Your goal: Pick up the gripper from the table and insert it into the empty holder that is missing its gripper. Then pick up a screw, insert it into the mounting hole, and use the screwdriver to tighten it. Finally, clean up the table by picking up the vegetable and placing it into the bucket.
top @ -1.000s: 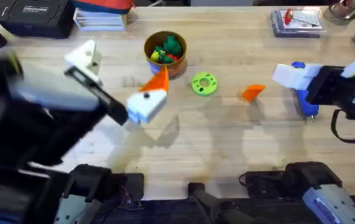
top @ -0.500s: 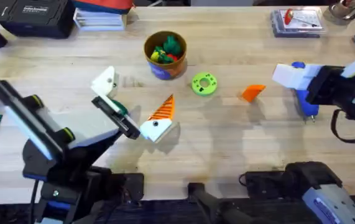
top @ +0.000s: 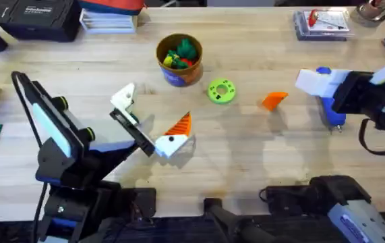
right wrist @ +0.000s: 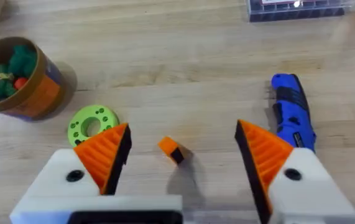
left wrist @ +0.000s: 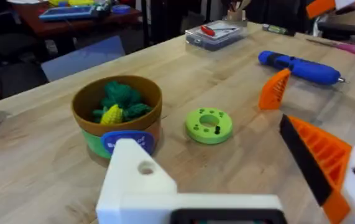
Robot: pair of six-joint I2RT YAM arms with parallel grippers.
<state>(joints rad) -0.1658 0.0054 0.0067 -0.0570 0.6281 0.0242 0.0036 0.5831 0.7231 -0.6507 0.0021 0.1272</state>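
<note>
Left hand [top: 153, 125] sits low over the counter [top: 246, 155], left of centre, fingers spread wide, nothing between them. One finger carries its orange wedge [top: 177, 125]; the other is the bare white holder [top: 123, 100], mounting hole visible in the left wrist view [left wrist: 145, 168]. Likely parked low and tilted so the empty mount faces the other arm and can be reached from the counter's middle.

Loose gripper [top: 274, 100] stands on the counter right of centre, between the green disc [top: 221, 90] and the screwdriver [top: 328, 102], touching neither. In the right wrist view it sits between the right hand's two wedges but farther off, on the wood [right wrist: 171, 150].

Right hand [right wrist: 183, 162]: wedges apart, holding nothing, over the right side of the counter next to the screwdriver. That places it close to both things it needs first, gripper and tool. Judgement: approach to the gripper pick not yet closed; the insert step is still ahead.

Screwdriver lies flat, tip pointing toward the near edge, partly under the right arm in the overhead view.

Bucket [top: 179, 59] stands upright toward the far side, behind the disc, with green, yellow and red toy vegetables inside. One loose dark green vegetable on the counter, partly hidden under the left hand.

Clear case [top: 321, 24] at the far right; contents too small to tell.

Risk, as I judge it: the wedge is small and stands on its base, point up, so a pinch could skate it across the wood.
</note>
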